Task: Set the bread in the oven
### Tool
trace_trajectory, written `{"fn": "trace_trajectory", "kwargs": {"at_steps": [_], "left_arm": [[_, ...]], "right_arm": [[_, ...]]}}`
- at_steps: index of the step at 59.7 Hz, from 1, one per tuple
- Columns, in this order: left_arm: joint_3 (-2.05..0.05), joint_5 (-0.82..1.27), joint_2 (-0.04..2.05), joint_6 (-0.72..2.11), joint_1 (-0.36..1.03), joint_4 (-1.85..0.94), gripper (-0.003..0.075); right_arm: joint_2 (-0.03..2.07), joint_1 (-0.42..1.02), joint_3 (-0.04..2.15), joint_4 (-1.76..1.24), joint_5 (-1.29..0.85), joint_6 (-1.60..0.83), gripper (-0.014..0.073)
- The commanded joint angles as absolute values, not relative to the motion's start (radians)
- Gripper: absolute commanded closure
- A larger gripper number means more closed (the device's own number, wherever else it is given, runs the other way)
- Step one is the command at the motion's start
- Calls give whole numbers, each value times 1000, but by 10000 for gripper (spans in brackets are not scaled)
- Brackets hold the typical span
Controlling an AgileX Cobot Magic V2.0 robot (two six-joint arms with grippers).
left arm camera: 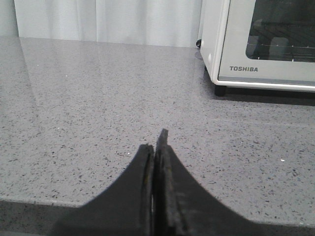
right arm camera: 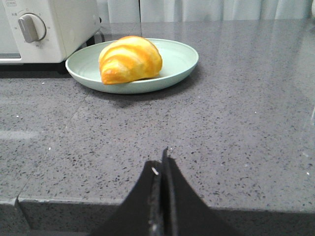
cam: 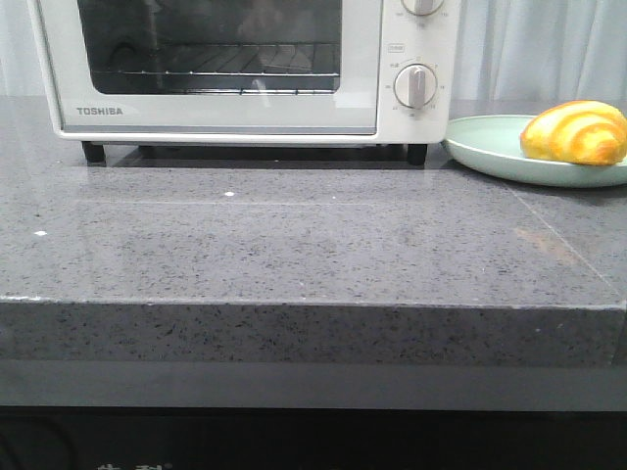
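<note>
The bread (cam: 575,132), a glossy golden-yellow bun with orange stripes, lies on a pale green plate (cam: 490,152) at the right, next to the oven. It also shows in the right wrist view (right arm camera: 129,59). The white TOSHIBA oven (cam: 216,116) stands at the back with its glass door shut; its corner shows in the left wrist view (left arm camera: 266,59). My left gripper (left arm camera: 155,142) is shut and empty above the counter's front edge, left of the oven. My right gripper (right arm camera: 162,160) is shut and empty near the front edge, well short of the plate (right arm camera: 177,61). Neither gripper shows in the front view.
The grey speckled stone counter (cam: 294,245) has its front edge (cam: 294,305) close to the camera. The oven's dials (cam: 415,86) face forward on its right side. White curtains (left arm camera: 108,19) hang behind the counter.
</note>
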State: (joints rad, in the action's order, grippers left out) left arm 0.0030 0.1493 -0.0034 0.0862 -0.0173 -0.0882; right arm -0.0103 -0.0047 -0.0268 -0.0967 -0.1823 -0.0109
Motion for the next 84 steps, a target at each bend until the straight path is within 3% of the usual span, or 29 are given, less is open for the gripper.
{"fn": "trace_trajectory", "kwargs": {"at_steps": [1, 84], "left_arm": [[10, 70, -22, 85, -20, -93, 741], [10, 15, -22, 85, -20, -93, 741]], "right_arm": [[-33, -11, -21, -89, -107, -21, 661], [-33, -11, -16, -89, -79, -21, 661]]}}
